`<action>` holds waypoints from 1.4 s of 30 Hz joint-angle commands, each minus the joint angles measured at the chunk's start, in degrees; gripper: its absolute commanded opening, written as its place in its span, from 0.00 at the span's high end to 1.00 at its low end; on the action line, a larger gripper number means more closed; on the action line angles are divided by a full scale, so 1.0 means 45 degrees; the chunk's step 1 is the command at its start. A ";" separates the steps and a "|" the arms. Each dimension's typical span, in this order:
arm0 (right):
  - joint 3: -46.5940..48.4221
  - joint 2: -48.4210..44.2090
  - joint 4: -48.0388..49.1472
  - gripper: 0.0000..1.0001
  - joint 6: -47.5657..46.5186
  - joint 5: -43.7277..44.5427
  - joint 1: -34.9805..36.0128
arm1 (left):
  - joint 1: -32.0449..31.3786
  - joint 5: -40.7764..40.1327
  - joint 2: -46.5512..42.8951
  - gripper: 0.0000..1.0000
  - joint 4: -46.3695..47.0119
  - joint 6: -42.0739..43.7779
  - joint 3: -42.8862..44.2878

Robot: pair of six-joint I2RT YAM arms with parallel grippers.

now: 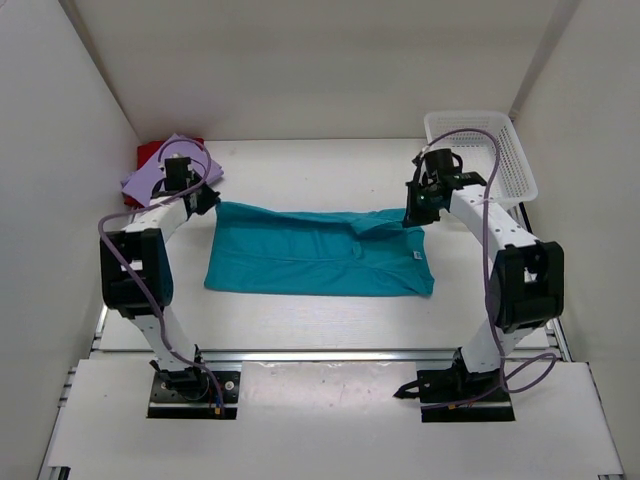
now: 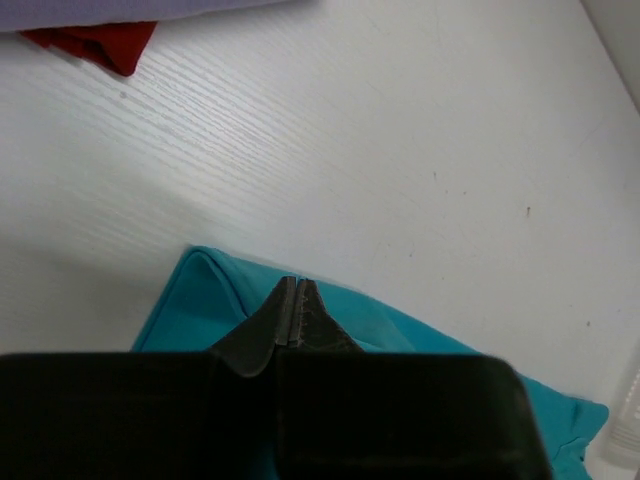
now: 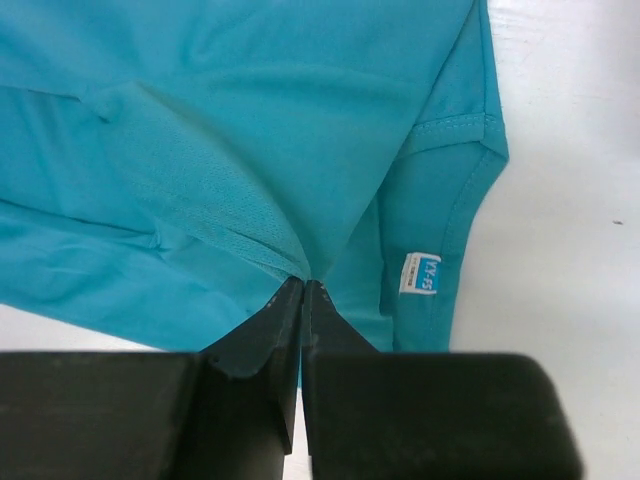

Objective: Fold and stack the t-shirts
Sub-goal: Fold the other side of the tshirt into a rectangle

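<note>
A teal t-shirt [image 1: 315,258] lies across the middle of the table, folded lengthwise into a long band. My left gripper [image 1: 205,200] is at its far left corner. In the left wrist view the jaws are closed together [image 2: 297,286] on the shirt's far edge [image 2: 200,300], which tents up a little. My right gripper [image 1: 412,218] is at the far right corner. In the right wrist view it [image 3: 303,283] is shut on a pinched ridge of the teal fabric [image 3: 230,150]. A small blue and white label [image 3: 421,274] shows by the collar.
A lavender garment [image 1: 168,172] lies on a red one [image 1: 150,152] at the back left corner; both show in the left wrist view [image 2: 95,40]. A white plastic basket [image 1: 485,150] stands at the back right. White walls close in the sides and back.
</note>
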 commanded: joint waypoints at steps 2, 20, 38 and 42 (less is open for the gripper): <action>-0.0316 -0.1640 0.0828 1.00 0.0021 0.0414 0.0229 | 0.0368 0.0373 -0.1559 1.00 0.0536 0.0054 -0.0593; -0.7502 -0.5391 0.2918 0.97 0.1602 0.1371 0.1439 | 0.1713 0.1212 -0.2730 0.70 0.0907 -0.0276 -0.3893; -0.6253 -0.3500 0.4674 1.00 0.1856 0.1392 0.3411 | -0.1801 0.1114 -0.3983 0.63 0.4284 -0.2307 -0.6433; -0.7464 -0.3067 0.5320 1.00 0.2381 0.1294 0.3393 | -0.1098 0.1856 -0.3338 0.64 0.5260 -0.3087 -0.7526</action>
